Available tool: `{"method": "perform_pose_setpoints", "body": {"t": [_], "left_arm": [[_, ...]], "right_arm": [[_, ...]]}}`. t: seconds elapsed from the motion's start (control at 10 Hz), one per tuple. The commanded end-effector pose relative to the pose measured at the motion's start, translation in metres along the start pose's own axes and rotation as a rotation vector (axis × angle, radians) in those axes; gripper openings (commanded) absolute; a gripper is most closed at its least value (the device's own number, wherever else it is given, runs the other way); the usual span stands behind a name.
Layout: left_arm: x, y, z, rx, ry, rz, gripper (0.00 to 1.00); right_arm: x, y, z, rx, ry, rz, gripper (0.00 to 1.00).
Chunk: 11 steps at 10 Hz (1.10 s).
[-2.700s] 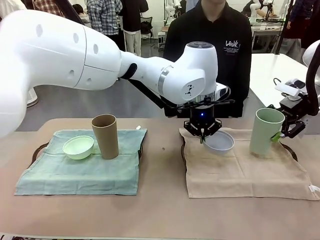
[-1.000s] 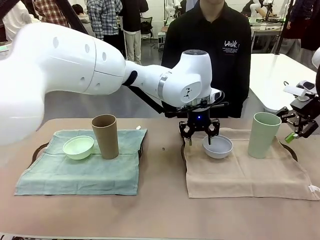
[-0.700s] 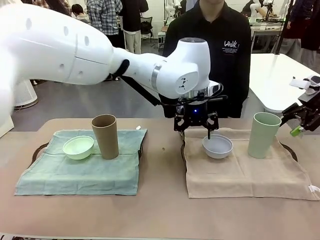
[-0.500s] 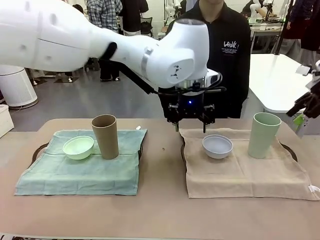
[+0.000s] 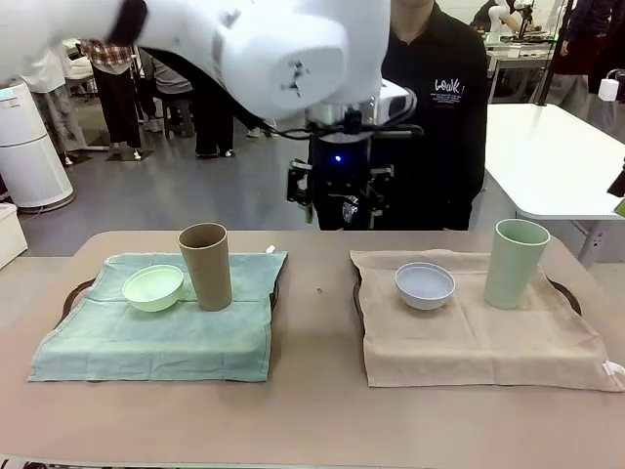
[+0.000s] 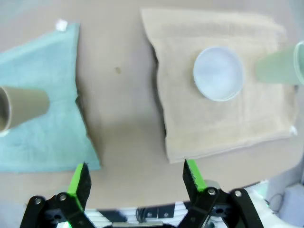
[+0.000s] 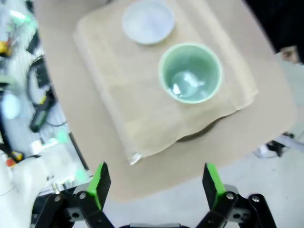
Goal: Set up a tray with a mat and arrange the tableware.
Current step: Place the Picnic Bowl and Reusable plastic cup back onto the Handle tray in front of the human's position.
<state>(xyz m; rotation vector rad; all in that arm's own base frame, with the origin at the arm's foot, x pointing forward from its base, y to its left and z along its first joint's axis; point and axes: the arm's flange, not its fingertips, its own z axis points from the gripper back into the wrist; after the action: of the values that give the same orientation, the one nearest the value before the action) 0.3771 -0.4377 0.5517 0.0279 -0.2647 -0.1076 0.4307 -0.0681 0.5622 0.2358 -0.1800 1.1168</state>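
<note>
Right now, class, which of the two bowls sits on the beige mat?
The whitish-blue bowl, beside the pale green cup on the beige mat; the light green bowl sits on the green mat.

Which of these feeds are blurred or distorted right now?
Front view: table things sharp, the near white arm smeared by motion. Left wrist view: soft, the tan-brown cup stretched sideways at the edge. Right wrist view: blurriest, though the pale green cup stays readable.
</note>
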Motion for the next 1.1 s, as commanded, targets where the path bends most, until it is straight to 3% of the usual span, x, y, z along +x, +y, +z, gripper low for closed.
{"method": "perform_pose_setpoints", "body": {"t": [0.0,0.1,1.0], "left_arm": [[-0.015,0.017,0.034,0.071,-0.02,0.098,1.0],[0.0,0.0,0.0,0.0,0.0,0.0,1.0],[0.0,0.0,0.0,0.0,0.0,0.0,1.0]], "right_arm": [[0.005,0.028,0.012,0.042,0.013,0.05,1.0],[0.0,0.0,0.0,0.0,0.0,0.0,1.0],[0.0,0.0,0.0,0.0,0.0,0.0,1.0]]}}
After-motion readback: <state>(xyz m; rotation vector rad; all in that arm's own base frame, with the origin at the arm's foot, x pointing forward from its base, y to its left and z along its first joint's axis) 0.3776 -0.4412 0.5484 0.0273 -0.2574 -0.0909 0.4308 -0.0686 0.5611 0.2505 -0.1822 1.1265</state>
